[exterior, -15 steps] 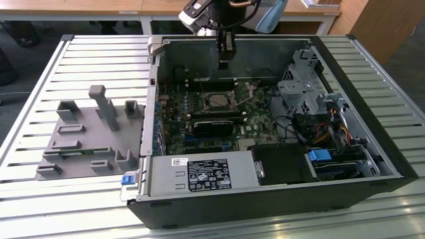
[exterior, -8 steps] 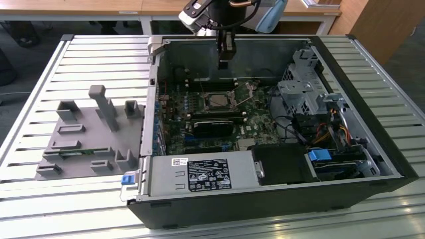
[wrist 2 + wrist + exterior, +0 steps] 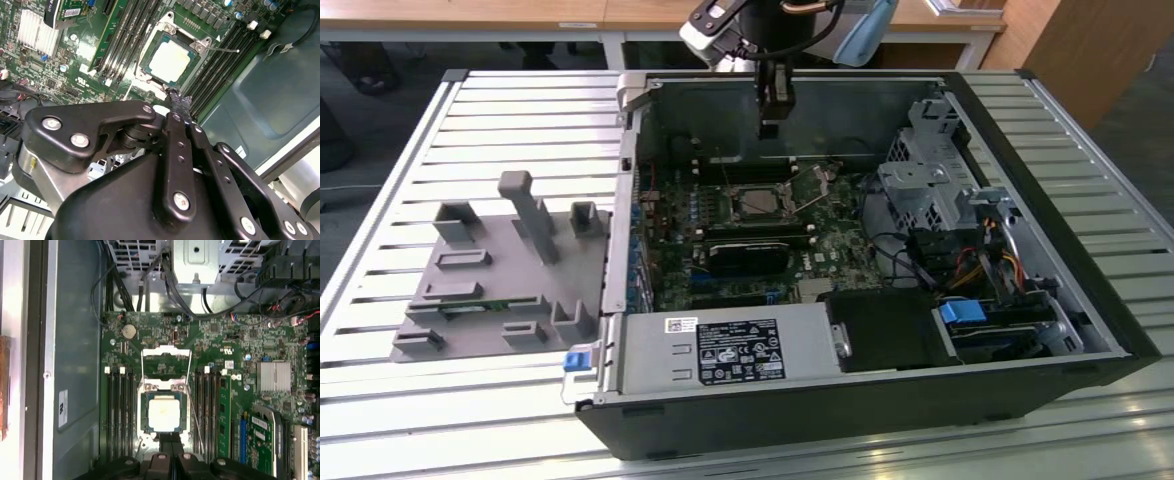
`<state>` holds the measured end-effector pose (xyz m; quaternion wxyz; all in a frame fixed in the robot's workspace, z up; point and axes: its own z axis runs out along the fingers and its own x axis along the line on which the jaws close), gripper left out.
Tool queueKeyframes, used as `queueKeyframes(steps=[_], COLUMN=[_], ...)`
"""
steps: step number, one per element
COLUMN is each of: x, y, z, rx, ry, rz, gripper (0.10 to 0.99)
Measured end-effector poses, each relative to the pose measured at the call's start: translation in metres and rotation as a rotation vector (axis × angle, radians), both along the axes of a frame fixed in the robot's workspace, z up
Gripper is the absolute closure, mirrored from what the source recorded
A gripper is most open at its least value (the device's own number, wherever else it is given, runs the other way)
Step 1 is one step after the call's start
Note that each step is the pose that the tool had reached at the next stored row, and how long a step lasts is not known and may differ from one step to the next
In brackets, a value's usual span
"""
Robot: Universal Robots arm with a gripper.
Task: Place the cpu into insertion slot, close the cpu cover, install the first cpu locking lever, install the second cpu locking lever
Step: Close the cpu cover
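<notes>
The cpu [image 3: 164, 411] lies flat in the insertion slot [image 3: 143, 426], silvery face up, on the green board of the opened computer case [image 3: 1067, 300]. In the second wrist view the cpu [image 3: 170, 60] sits just beyond my fingertips. The cpu cover [image 3: 166, 350] is swung back, off the chip, and the board shows through its cut-out. A thin wire locking lever [image 3: 194, 415] stands free beside the socket. My gripper [image 3: 180, 106] hangs above the board near the case's back wall [image 3: 771, 125], fingers pressed together with nothing between them.
Long black memory slots [image 3: 117, 415] flank the socket on both sides. A finned heat sink [image 3: 273, 376], a drive cage [image 3: 927, 195] with cables and the power supply [image 3: 720, 352] crowd the case. A grey fixture plate [image 3: 494, 270] lies on the slatted table at the exterior view's left.
</notes>
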<state>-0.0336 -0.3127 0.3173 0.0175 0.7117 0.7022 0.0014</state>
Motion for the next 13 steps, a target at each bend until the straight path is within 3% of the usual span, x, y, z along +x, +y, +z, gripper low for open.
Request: queueKeyframes(steps=[4,10,13], x=[0.0060,0.0063,0.0122], y=[0.0001,-0.0014,-0.0013], z=[-0.0011,-0.0110,-0.0128], rx=[0.000,0.000,0.000], ry=[0.0000,0.0001,0.0001], rz=[0.000,0.000,0.000], gripper=[0.980,0.980,0.980])
